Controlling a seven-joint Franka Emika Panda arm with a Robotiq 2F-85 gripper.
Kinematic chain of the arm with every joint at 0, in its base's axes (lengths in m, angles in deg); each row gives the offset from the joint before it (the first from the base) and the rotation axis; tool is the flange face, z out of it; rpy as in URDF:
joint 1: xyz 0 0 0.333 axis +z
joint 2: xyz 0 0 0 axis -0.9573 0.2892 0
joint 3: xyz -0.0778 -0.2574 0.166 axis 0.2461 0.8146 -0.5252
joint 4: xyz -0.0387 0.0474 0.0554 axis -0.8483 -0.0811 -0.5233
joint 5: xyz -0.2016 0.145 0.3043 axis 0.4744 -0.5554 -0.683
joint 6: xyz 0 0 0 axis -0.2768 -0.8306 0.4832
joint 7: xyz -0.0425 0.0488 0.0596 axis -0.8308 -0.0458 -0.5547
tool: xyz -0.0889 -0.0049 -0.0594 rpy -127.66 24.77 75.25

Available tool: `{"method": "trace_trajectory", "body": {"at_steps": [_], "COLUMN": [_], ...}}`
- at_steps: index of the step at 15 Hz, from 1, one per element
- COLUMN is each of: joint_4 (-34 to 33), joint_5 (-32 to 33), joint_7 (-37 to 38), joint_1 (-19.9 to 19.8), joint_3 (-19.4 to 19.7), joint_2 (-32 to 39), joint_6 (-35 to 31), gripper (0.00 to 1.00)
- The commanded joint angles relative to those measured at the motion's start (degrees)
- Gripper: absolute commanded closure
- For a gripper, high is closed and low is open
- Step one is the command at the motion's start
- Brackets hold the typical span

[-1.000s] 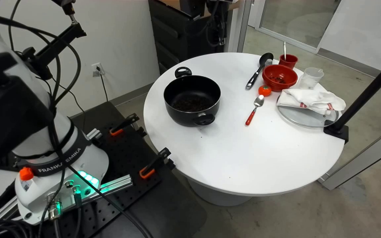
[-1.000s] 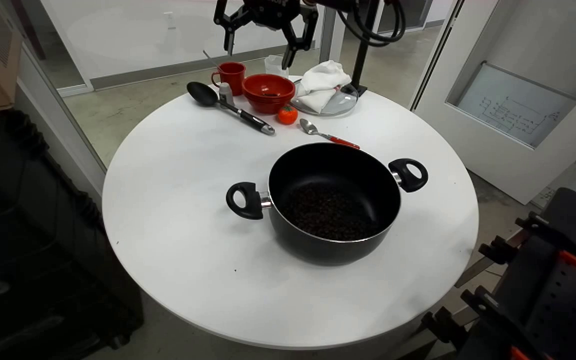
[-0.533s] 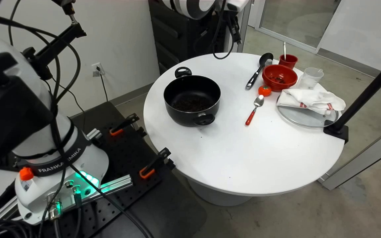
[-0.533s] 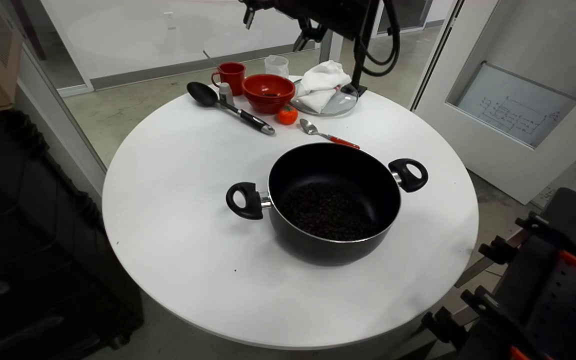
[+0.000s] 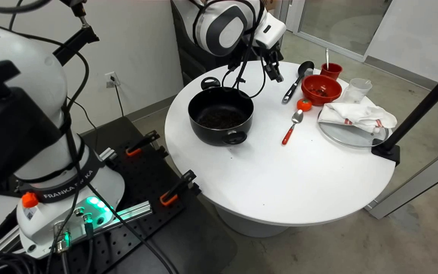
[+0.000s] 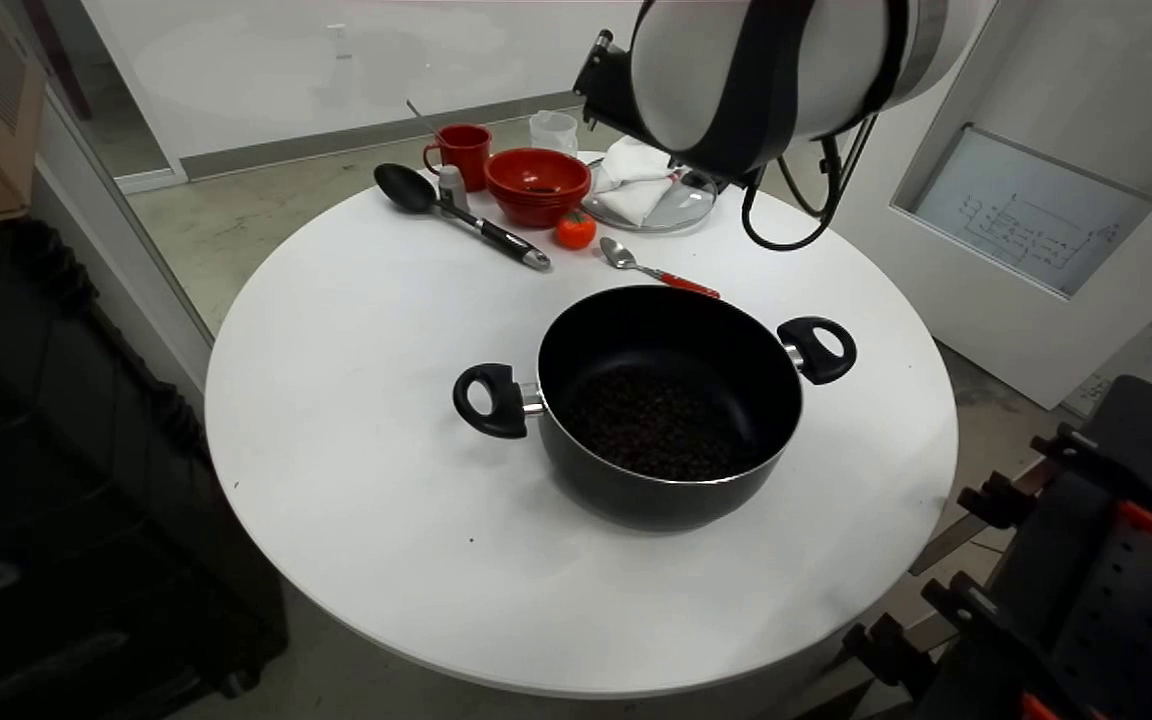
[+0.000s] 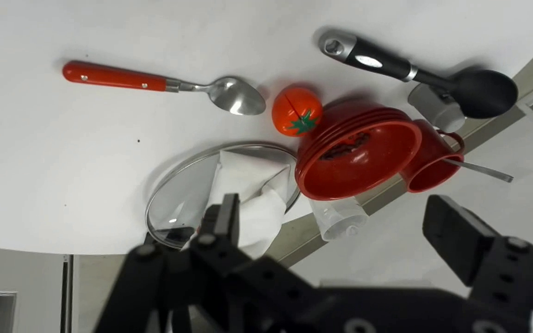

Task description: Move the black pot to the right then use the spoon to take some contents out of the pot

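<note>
End effector (image 7: 333, 210) is spread wide, fingers (image 7: 456, 240) well apart along the bottom of the wrist view. Spread looks the same as a second ago; what's changed is position. Back then it hung at the top edge of an exterior view with both fingers showing. Now the white arm (image 6: 686, 80) fills that area and hides most of it. In an exterior view the wrist joints have dropped into frame, and the end effector now hangs over the far part of the counter (image 5: 280, 182). Exact height can't be read.

Black pot (image 6: 656, 507): upright on the counter, same spot as a second ago, dark pieces (image 6: 651, 430) piled in the bottom.

Spoon (image 7: 155, 83): unmoved, lying on the counter near the pot. Red handle, metal head toward the tomato (image 7: 296, 113), slight gap between.

Further out, nothing has shifted. Tomato is just beside the stacked red bowls (image 7: 373, 166); dark bits in the top one. Black serving spoon (image 7: 393, 65) lies with its head by the grey shaker (image 7: 437, 108), can't tell if touching. Red mug (image 7: 433, 145) by the bowls, metal handle (image 7: 479, 170) sticking out. Clear cup (image 7: 340, 219) near the bowls too. White cloth (image 7: 243, 180) on the glass lid (image 7: 174, 199); the arm now covers part of the cloth in an exterior view.
</note>
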Motion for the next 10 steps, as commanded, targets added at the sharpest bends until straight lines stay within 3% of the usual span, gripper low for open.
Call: {"method": "trace_trajectory", "body": {"at_steps": [1,5,10], "joint_4": [-0.1,1.3,4.7], "joint_5": [0.0,-0.9,0.9], "joint_7": [0.0,1.2,1.2], "joint_1": [-0.2,0.7,-3.7], "joint_3": [-0.2,-1.1,-9.3], "joint_2": [0.0,-1.0,-5.7], "joint_6": [0.0,1.6,3.6], "gripper": [0.0,0.0,0.0]}}
